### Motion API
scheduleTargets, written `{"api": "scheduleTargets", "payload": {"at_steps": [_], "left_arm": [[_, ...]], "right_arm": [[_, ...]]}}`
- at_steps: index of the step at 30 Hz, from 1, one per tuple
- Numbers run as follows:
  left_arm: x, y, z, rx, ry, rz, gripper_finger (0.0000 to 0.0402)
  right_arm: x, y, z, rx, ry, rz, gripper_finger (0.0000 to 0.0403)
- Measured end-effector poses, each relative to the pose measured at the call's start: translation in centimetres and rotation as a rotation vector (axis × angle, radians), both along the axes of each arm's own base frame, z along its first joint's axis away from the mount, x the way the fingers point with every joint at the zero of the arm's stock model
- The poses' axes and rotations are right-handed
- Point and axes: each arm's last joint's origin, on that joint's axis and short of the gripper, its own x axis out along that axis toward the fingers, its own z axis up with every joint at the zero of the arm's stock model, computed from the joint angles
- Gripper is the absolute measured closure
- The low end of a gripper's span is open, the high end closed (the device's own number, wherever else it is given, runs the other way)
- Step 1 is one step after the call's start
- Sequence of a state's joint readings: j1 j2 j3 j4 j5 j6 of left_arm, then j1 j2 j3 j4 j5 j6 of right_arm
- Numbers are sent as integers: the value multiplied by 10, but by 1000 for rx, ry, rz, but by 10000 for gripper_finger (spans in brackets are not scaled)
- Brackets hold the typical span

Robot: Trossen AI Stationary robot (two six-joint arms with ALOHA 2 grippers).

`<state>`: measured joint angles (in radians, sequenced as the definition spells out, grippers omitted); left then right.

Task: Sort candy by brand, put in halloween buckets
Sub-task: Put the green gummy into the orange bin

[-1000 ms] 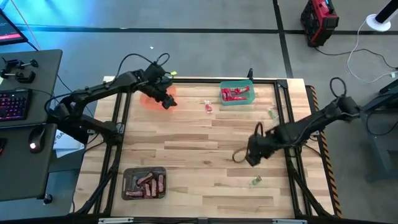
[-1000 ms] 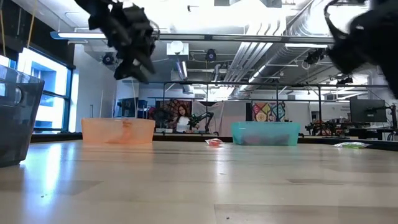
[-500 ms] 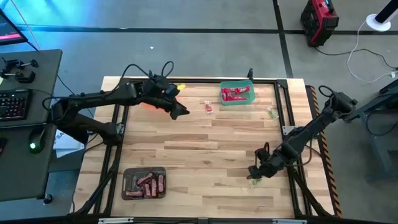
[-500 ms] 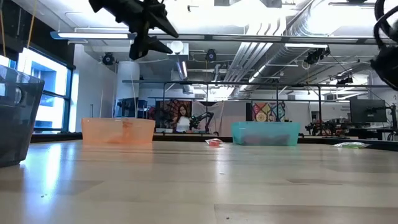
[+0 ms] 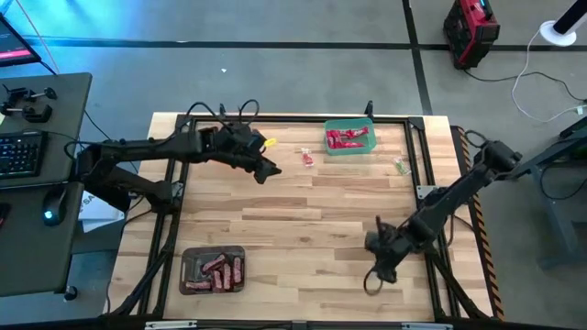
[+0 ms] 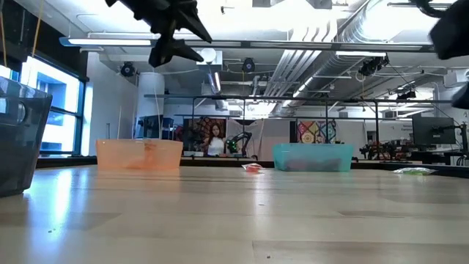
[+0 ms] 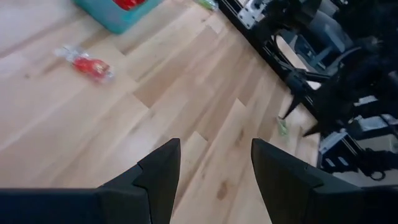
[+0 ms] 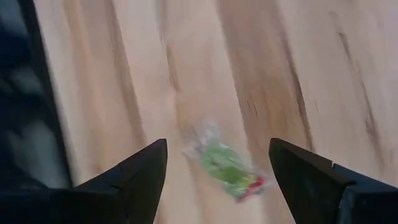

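My left gripper hangs open above the table's far left part, right of the orange bucket, which my left arm mostly hides in the high view. A red candy lies ahead of it, near the green bucket, which holds red candies. My right gripper is open over a pale green candy near the table's near right corner; the fingers stand on either side of it, apart from it. The grey bucket at the near left edge holds brown bars.
Another pale green candy lies by the right edge, right of the green bucket. The table's middle is bare wood. A dark metal frame runs along the table's sides. A desk with a keyboard stands left of the table.
My left gripper has swung from over the orange bucket toward the table's right, ending beside that bucket. My right gripper has moved toward the near edge and come over the green candy near the near right corner. No candy has moved.
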<state>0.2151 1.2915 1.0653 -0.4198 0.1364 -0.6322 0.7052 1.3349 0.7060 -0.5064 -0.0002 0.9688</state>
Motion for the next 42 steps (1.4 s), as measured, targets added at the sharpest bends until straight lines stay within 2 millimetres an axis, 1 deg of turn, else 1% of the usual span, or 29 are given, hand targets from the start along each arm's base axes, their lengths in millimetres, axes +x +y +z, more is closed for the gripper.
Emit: {"api": "scheduleTargets", "payload": {"at_steps": [2,4,7,11,12,18,20,22,24,26,29,32,33,34,36,39,42], "left_arm": [[2,-6,0,-8,-7,-16,216],[3,-14,1,-7,-16,-44,216],[5,-24,2,-10,-26,-74,216],[7,-34,2,19,-22,-61,216],[7,-36,2,25,-21,-60,216],[7,-42,2,39,-20,-65,216],[7,-42,2,42,-18,-61,216],[7,-42,2,42,-18,-60,216],[7,-42,2,43,-16,-60,216],[7,-42,2,43,-16,-60,216],[7,-42,2,43,-16,-60,216],[7,-42,2,36,-17,-57,216],[7,-42,2,14,-22,-56,216],[8,-43,3,-22,-33,-62,216],[8,-42,11,-95,-66,-101,216],[2,-39,37,-124,-159,-161,216],[-11,-35,65,-73,-258,-180,216]], "right_arm": [[5,8,-5,-75,-12,156,128],[10,15,-10,-150,-9,264,128],[17,21,-21,-277,33,368,128],[27,33,-33,-310,65,470,128],[29,35,-36,-308,81,478,128],[37,44,-38,-322,82,486,128],[39,45,-38,-334,58,484,129],[38,44,-39,-349,54,471,137],[37,41,-40,-389,49,458,161],[37,39,-40,-440,39,445,201],[39,32,-42,-517,25,413,282],[45,23,-43,-530,37,375,366],[48,19,-43,-530,42,358,384],[51,15,-43,-533,46,341,391],[57,7,-43,-552,47,298,386],[68,-5,-38,-593,38,254,394],[86,-17,-25,-598,-3,241,399]]}}
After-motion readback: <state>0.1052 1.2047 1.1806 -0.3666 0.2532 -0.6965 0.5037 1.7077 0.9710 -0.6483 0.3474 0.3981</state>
